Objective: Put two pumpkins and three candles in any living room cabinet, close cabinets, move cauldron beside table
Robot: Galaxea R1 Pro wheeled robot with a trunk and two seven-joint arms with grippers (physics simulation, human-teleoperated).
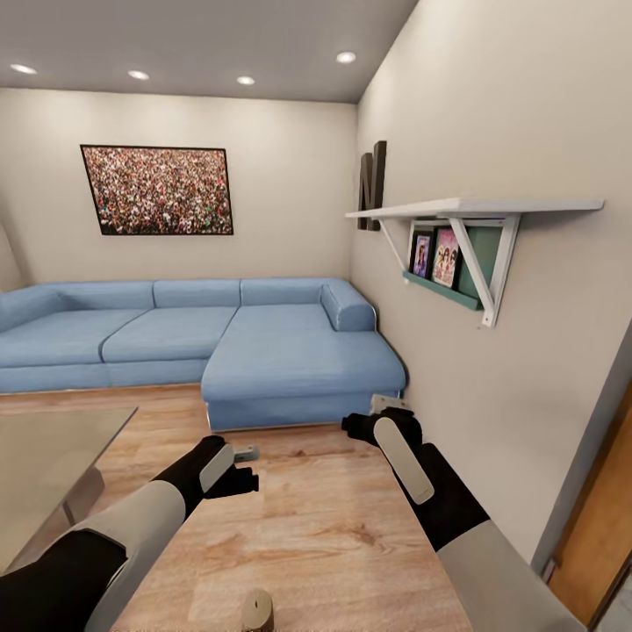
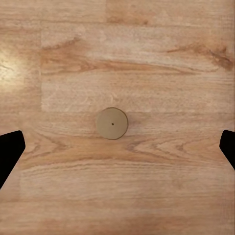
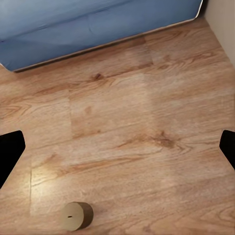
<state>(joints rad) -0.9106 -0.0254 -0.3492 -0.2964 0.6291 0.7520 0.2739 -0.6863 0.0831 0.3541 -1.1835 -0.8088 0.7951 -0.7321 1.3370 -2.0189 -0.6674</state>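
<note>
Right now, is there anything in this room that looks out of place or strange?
Yes: a small tan candle stands upright by itself on the bare wooden floor, in front of the blue sofa, not on any furniture. The left gripper hangs above it, fingers spread. Nothing looks spilled or broken.

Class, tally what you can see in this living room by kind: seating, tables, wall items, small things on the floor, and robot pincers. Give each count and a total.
Sofa: 1
Glass table: 1
Wall picture: 1
Wall shelf: 1
Candle on the floor: 1
Robot pincers, left pincer and right pincer: 2
Total: 7
</note>
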